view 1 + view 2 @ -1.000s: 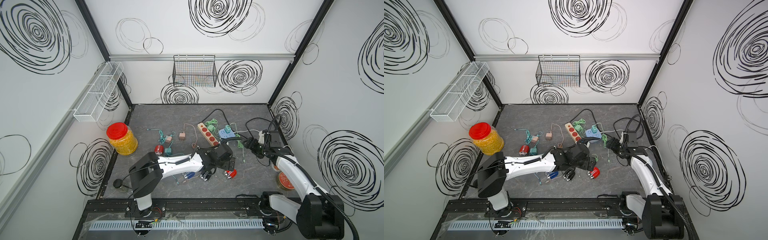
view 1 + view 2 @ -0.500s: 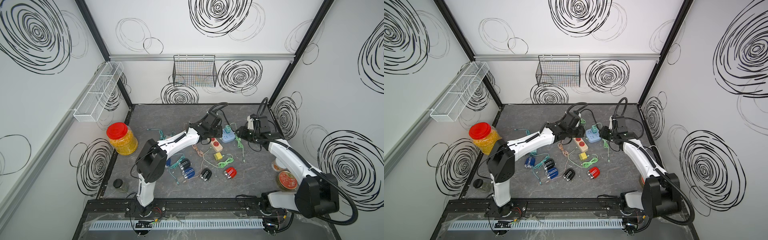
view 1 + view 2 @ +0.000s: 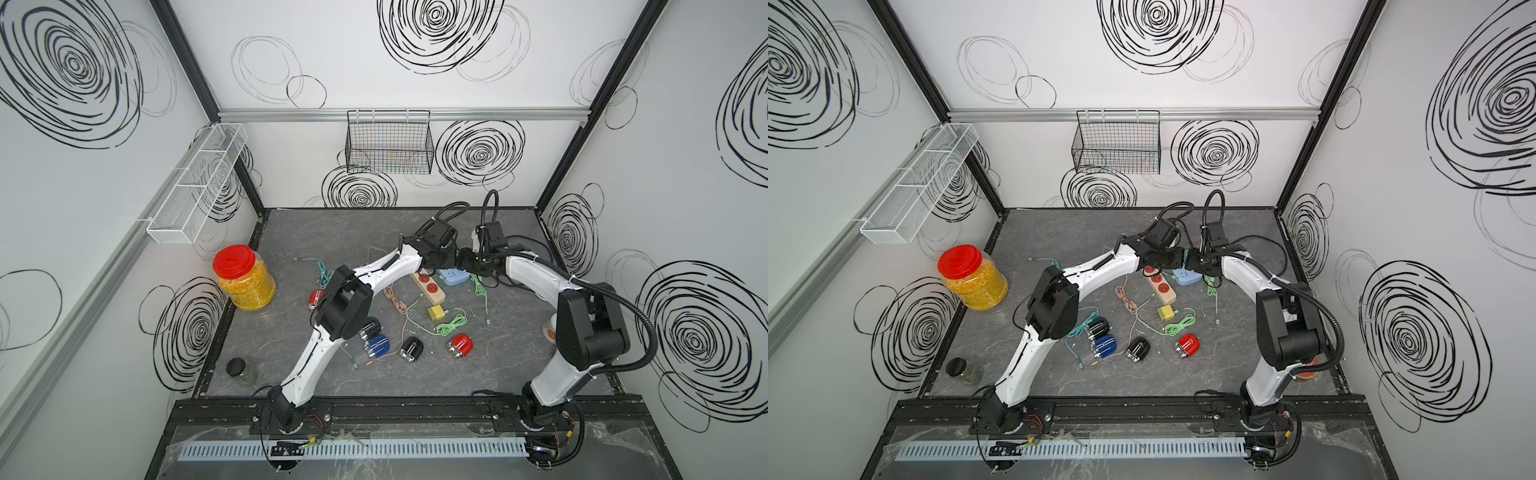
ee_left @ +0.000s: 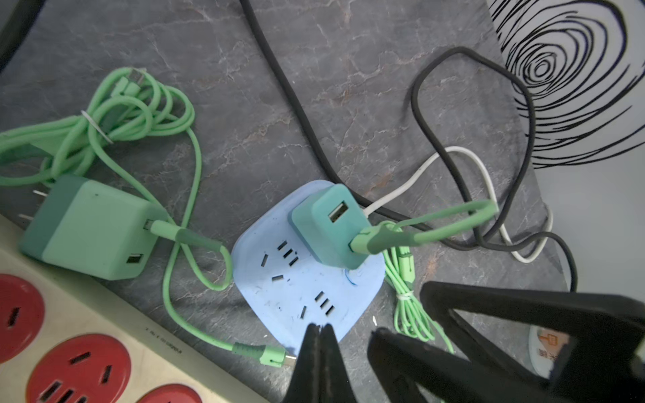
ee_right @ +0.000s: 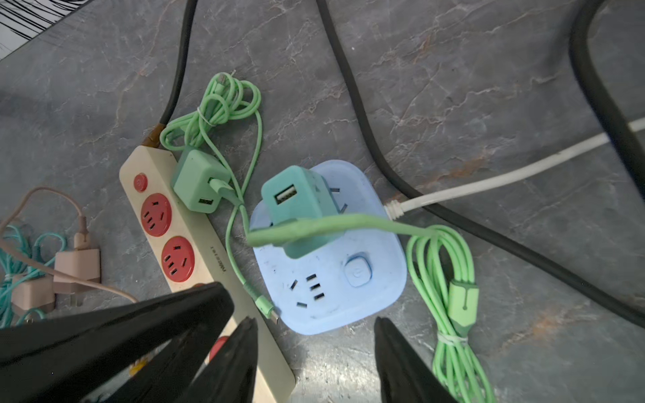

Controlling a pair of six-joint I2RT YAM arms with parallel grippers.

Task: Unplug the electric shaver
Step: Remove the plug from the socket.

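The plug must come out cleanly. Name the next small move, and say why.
Probably advance the open right gripper to straddle the teal adapter, the only plug seated in the blue socket block. The shut left gripper hovers at the block's edge, seemingly ready to pin it.

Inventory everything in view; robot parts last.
Shavers: five, two red, two black, one blue, table front.
Power strip: one, beige, red sockets, centre.
Socket block: one, blue, beside strip.
Chargers: five, two green (one on block), two pink, one yellow, near strip.
Cables: several, green, teal, pink, black, white, scattered.
Jar: one, yellow, red lid, table edge.
Small jar: one, dark, front corner.
Tubs: two, orange, mostly hidden, table edge.
Rack: one, white, side wall.
Basket: one, black, back wall.
Left pincer: one, black, shut, over block.
Right pincer: one, black, open, over block.
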